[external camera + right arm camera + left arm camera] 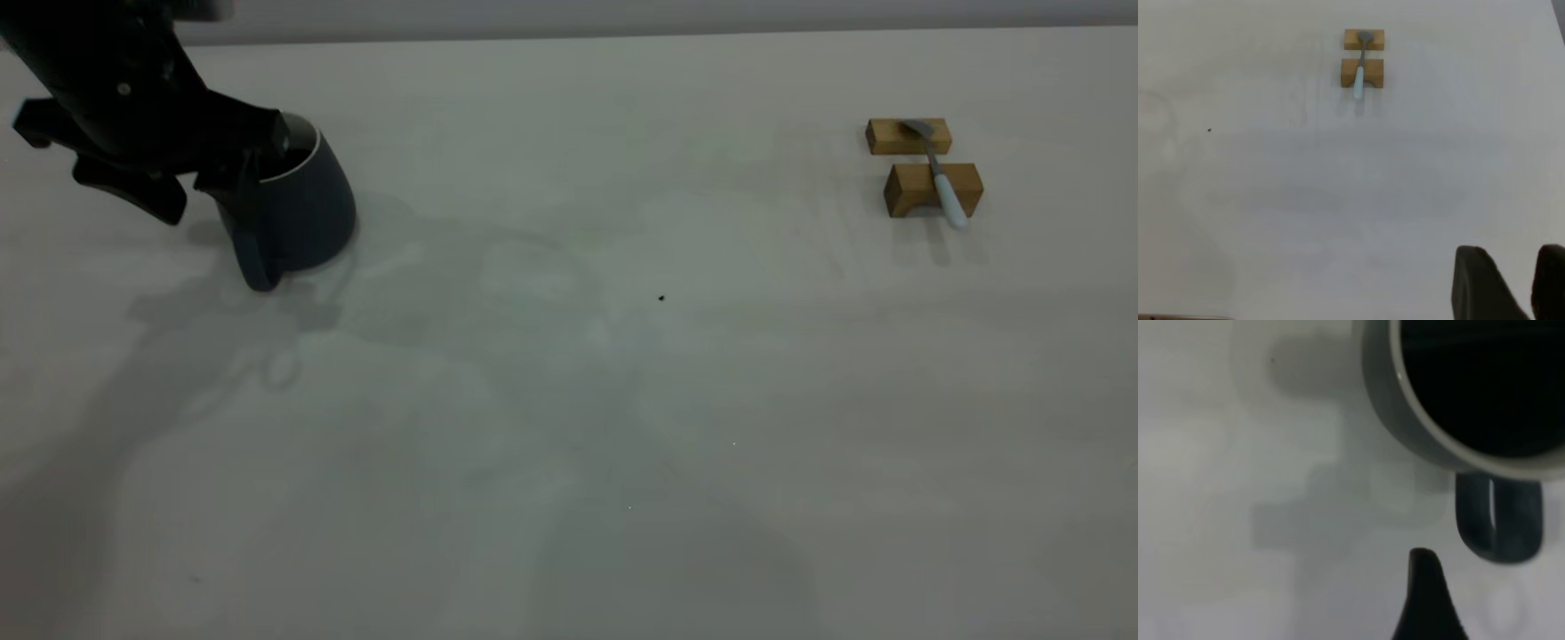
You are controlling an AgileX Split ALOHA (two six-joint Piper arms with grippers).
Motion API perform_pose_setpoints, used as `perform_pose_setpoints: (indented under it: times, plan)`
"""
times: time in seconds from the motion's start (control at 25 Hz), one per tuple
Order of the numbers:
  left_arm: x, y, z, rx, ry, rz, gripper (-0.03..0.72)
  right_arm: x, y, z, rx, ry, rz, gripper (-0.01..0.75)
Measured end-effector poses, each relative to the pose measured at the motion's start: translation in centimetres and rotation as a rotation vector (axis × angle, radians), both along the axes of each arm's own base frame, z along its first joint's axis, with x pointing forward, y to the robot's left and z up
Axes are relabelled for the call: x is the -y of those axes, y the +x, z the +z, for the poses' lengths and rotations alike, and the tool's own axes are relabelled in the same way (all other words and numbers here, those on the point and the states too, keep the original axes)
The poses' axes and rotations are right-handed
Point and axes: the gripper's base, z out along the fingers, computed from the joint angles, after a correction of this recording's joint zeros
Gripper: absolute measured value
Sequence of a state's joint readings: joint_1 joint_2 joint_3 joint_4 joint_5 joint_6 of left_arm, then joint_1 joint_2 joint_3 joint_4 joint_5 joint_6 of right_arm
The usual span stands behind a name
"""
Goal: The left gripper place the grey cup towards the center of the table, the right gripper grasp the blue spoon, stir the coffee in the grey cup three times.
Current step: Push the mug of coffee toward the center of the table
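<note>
One left tool [233, 169] finger [1426, 600] visible.

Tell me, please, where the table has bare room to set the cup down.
The widest bare patch of the table runs between the cup at far left and the spoon on its wooden blocks at far right, around the dark speck. It is crowded only at the cup, where the left tool sits.

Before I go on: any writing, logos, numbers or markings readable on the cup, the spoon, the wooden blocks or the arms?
None: no text, label, brand or number shows in any view.
Grey cup: plain, no print.
Blue spoon: plain handle and stem.
Two wooden blocks: bare wood.
Left gripper at the cup: black, only small metal fittings.
Table: one dark speck, not a character.
</note>
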State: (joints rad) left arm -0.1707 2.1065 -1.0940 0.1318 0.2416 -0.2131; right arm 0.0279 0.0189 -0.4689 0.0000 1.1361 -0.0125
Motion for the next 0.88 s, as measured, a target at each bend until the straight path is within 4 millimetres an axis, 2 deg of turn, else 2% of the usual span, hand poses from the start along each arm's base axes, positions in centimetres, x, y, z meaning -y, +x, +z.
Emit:
perform_pose_setpoints:
  times: [0.36,0.52,0.72,0.88]
  plan:
    - [0.2,0.7,-1.9,0.030,-0.019,0.000,0.587,0.0,0.0,0.0,0.000,0.000,0.000,0.237]
    - [0.3,0.8,-2.4,0.033,-0.024,0.003,0.564,0.0,0.0,0.0,0.000,0.000,0.000,0.237]
    - [0.4,1.0,-3.1,0.043,-0.033,0.009,0.458,0.0,0.0,0.0,0.000,0.000,0.000,0.237]
    - [0.4,1.0,-3.1,0.049,-0.035,0.009,0.317,0.0,0.0,0.0,0.000,0.000,0.000,0.237]
